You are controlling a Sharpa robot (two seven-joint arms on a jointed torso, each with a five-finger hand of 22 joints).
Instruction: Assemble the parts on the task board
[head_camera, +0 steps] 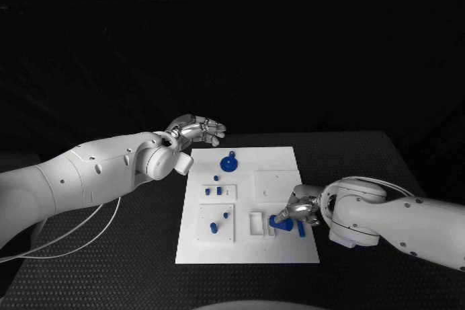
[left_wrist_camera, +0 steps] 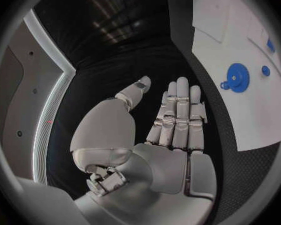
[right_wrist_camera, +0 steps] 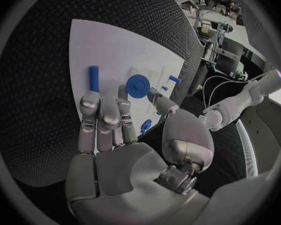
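Lighting is dim overall. The black table (head_camera: 368, 155) and background absorb most light; the white task board (head_camera: 247, 253) is the brightest surface, without glare. Soft highlights fall on both white arms. Wrist views show strong fisheye bending and dark vignetting at the rim. Small blue parts appear slightly soft.

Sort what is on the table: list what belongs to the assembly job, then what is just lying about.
Job: task board; blue gear; blue cylinder; small blue pegs; blue part by the right hand; left hand, held off the board's far corner.

Lying about: nothing; the white cable is the arm's own.
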